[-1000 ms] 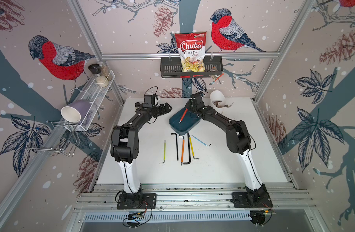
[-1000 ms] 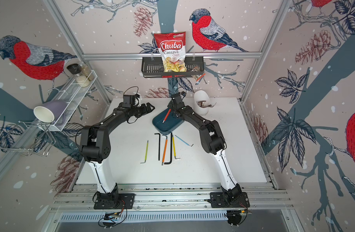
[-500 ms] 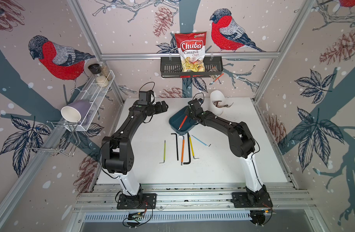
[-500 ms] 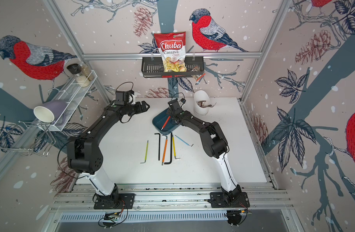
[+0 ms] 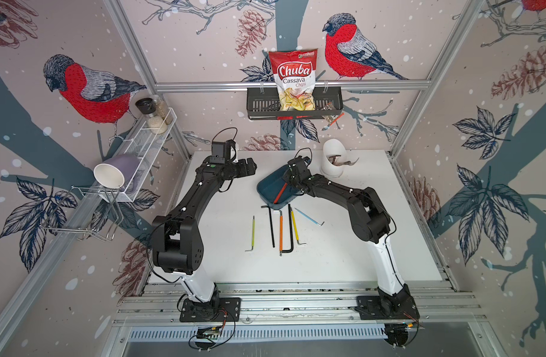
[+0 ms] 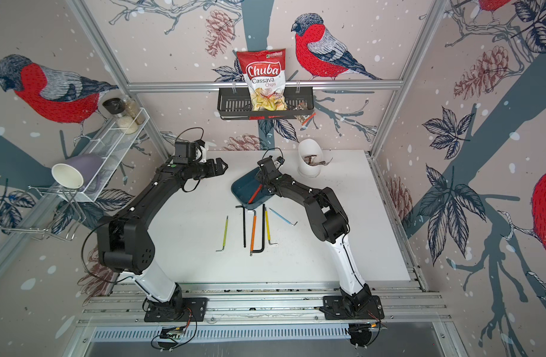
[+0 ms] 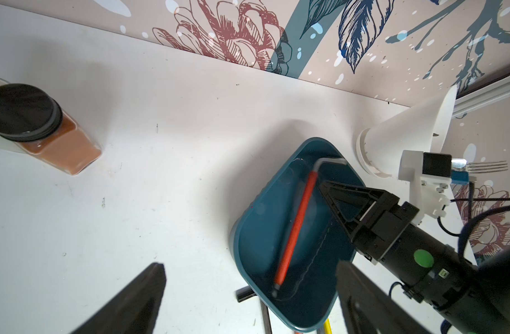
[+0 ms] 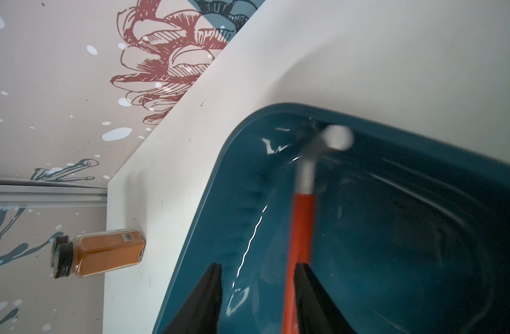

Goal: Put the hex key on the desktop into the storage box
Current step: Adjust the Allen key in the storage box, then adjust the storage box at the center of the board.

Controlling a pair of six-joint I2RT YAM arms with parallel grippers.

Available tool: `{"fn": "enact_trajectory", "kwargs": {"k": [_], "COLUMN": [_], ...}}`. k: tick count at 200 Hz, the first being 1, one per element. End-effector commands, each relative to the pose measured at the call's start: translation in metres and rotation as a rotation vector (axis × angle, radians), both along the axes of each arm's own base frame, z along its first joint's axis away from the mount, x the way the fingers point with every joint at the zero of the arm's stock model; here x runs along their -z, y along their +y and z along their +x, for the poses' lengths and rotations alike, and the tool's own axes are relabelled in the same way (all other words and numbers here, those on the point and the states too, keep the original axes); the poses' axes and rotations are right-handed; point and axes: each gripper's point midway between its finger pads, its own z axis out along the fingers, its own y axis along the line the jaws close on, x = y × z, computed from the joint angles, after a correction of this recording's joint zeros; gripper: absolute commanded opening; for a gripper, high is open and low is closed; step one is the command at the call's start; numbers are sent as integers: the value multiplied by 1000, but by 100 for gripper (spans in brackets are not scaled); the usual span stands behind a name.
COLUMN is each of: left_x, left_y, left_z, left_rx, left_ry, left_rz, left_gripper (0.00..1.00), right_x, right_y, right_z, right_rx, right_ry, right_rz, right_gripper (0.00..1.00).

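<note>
Where our right gripper [image 8: 258,264] hangs over the storage box [image 8: 216,202], we see its fingers [image 8: 207,297] parted, gripping nothing; the red hex key [image 8: 303,225] lies inside, its whole length shown only by the left wrist view.

You've got the red hex key [image 5: 279,193] lying slantwise in the blue box [image 5: 265,189], R gripper [image 5: 292,179] just over its far end. L gripper [image 5: 250,165] hangs well apart, box's left side. Six more keys [image 5: 280,230] lie on the desktop [image 5: 343,247].

The left arm [image 5: 189,202] and right arm [image 5: 333,189] reach forward, both with jaws parted.
</note>
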Motion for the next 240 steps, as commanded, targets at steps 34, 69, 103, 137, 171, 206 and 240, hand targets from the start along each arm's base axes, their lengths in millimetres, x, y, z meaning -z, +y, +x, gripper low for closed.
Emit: {"fn": "enact_trajectory", "kwargs": {"k": [34,69,103,137,171,206,240], "left_x": [22,51,70,91,105,111,101], "left_y": [-17,-41,-64,-79,-82,-93,-93], "left_z": [-15,-35,-36,-26,-1,34,57], "left_rx": [9,58,81,77,39,39,28], "left_ry": [72,120,155,185,170,169,140], "left_rz": [-149,-203,-275,-272,-276,-301,-274], "left_gripper": [95,94,89,89,86,80,81], "right_x": [-50,-99,-112,-103,-102,-96,-82], "right_y": [7,-19,-56,-89,-111,-133,-145], "right_z": [-9,-22,-41,-68,-100,-133,-158], "right_rx": [-83,-88,-91,-114,-162,-197,-237], "right_ry": [-62,-168,-175,-166,-181,-179,-165], "right_rz": [35,-43,-116,-198,-256,-284,-316], "right_gripper": [60,61,60,59,56,54,54]}}
